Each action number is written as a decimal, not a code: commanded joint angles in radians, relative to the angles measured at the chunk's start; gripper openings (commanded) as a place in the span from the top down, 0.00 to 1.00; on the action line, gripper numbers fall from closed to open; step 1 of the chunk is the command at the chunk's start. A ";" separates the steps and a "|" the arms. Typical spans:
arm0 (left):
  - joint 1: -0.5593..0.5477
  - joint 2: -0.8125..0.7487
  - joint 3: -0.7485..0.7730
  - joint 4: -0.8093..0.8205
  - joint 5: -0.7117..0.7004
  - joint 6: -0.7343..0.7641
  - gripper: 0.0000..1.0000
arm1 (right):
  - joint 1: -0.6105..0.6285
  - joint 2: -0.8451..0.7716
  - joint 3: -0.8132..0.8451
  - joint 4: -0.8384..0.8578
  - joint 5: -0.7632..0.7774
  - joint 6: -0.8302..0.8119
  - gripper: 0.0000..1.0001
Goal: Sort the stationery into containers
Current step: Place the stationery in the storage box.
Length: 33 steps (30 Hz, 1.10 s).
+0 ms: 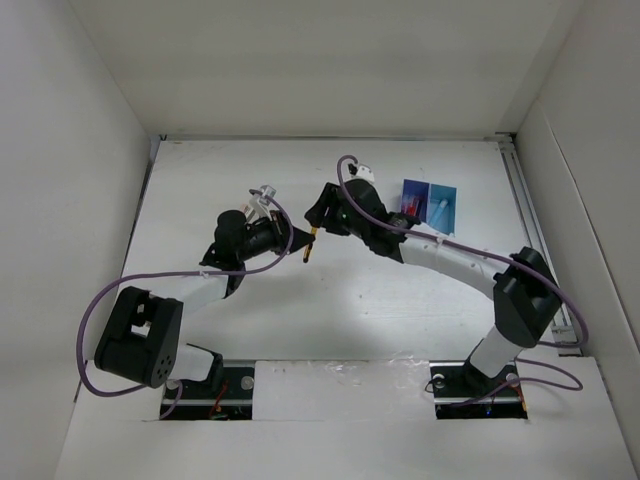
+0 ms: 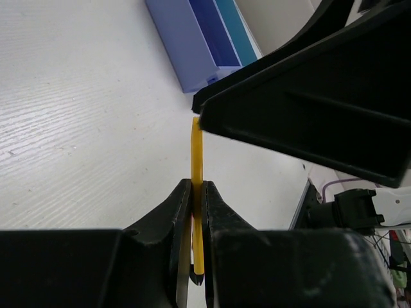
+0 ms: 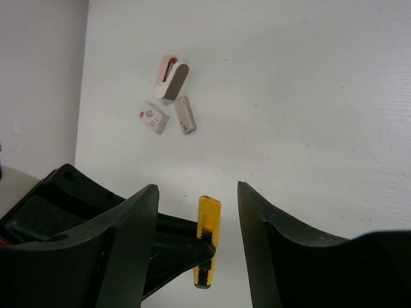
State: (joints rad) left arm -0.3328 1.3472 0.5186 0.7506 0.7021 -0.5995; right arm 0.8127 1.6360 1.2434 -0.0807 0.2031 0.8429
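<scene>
Item: yellow stick point(image 2: 196, 144), judged light, stiff, smooth. Location: aloft, left of trays point(image 1: 410, 188). My left gripper point(image 2: 197, 192) pinches its dark-tipped end; my right gripper point(image 3: 197, 187) spread astride the free end, the best hold

White arm links point(image 1: 455, 262) with black joints point(image 1: 525, 295) and bases, purple cables point(image 1: 81, 350) looping loosely alongside each
</scene>
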 commanded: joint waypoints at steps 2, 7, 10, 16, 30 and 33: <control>-0.003 -0.033 -0.003 0.078 0.048 -0.010 1.00 | 0.000 0.038 0.018 0.041 -0.002 0.004 0.42; -0.003 -0.033 -0.003 0.087 0.048 -0.010 1.00 | 0.000 0.091 0.070 0.032 -0.056 0.004 0.42; -0.003 -0.033 -0.003 0.087 0.048 -0.010 1.00 | 0.009 0.116 0.079 0.022 -0.067 0.004 0.49; -0.003 -0.033 -0.003 0.087 0.027 -0.010 1.00 | 0.019 0.116 0.079 0.022 -0.077 0.004 0.69; -0.003 -0.014 -0.012 0.122 0.079 -0.028 0.42 | -0.020 0.058 0.061 -0.034 0.048 0.004 1.00; -0.003 -0.034 -0.012 0.142 0.079 -0.028 0.34 | -0.056 0.027 0.038 -0.053 0.058 0.004 1.00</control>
State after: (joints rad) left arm -0.3344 1.3472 0.5163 0.8082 0.7517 -0.6300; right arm 0.7948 1.7451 1.2835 -0.1265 0.2157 0.8524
